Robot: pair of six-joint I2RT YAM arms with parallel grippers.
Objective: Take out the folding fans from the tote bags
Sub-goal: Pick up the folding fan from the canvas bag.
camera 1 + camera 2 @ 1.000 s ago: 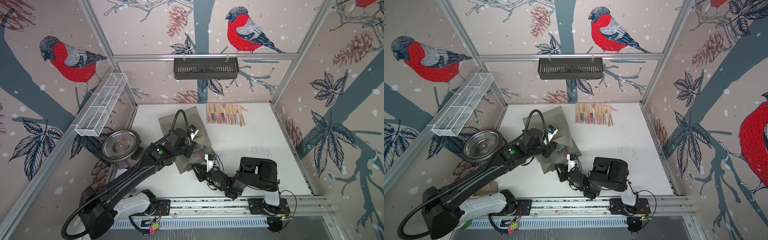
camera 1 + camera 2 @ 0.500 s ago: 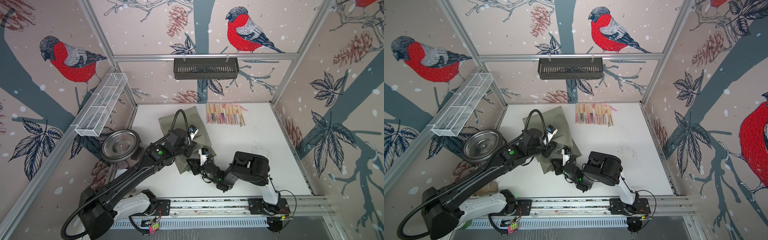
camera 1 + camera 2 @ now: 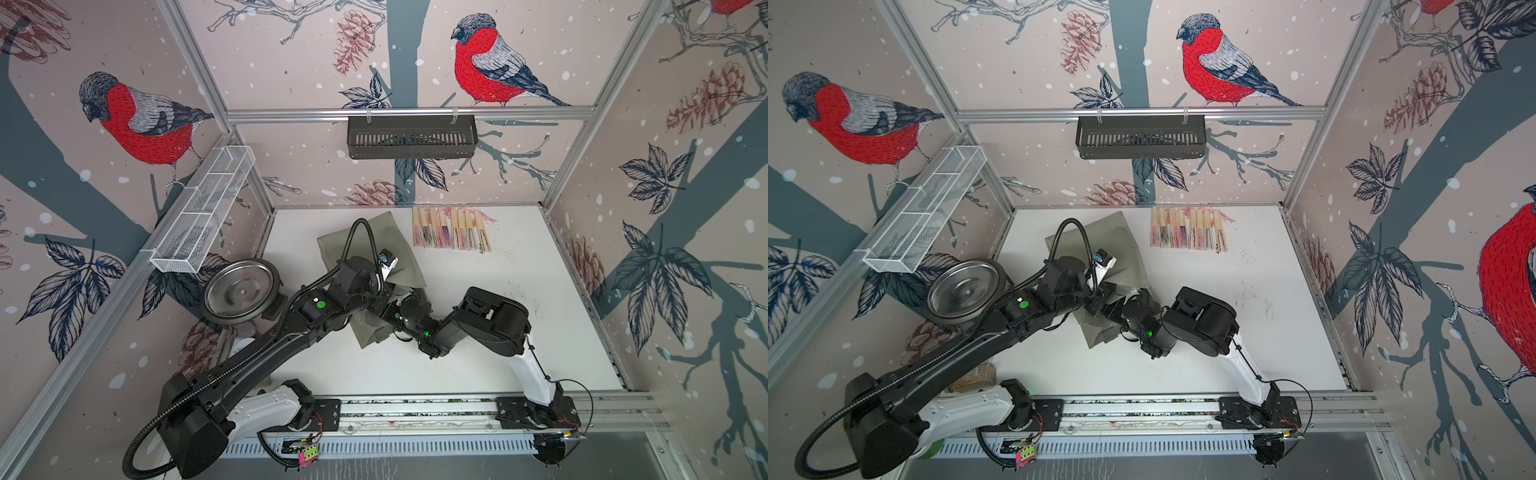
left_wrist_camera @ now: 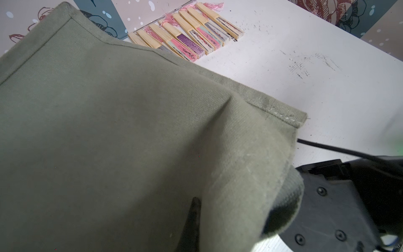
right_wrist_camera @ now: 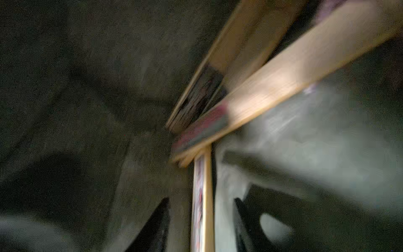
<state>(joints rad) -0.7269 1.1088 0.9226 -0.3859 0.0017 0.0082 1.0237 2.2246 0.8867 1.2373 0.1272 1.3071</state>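
Observation:
The olive tote bag [image 3: 365, 237] [image 3: 1121, 237] lies on the white table. My left gripper [image 4: 195, 203] is shut on its fabric [image 4: 109, 131], holding the bag mouth up. Only one dark fingertip shows under the cloth. My right gripper [image 5: 202, 199] is inside the bag, open. A folding fan [image 5: 202, 218] stands between its fingers with a gap on each side. Two more fans [image 5: 272, 87] lie crossed deeper in the bag. Several fans [image 3: 451, 228] [image 3: 1187, 230] [image 4: 189, 35] lie in a row at the back of the table.
A black slotted basket [image 3: 411, 137] hangs on the back wall. On the left wall are a white mesh tray [image 3: 203, 212] and a metal bowl [image 3: 241, 291]. The arms' rail [image 3: 415, 411] runs along the table's front edge.
My right arm has moved toward the back, into the bag mouth and its jaws have opened wider. The left arm has kept still, holding the bag.

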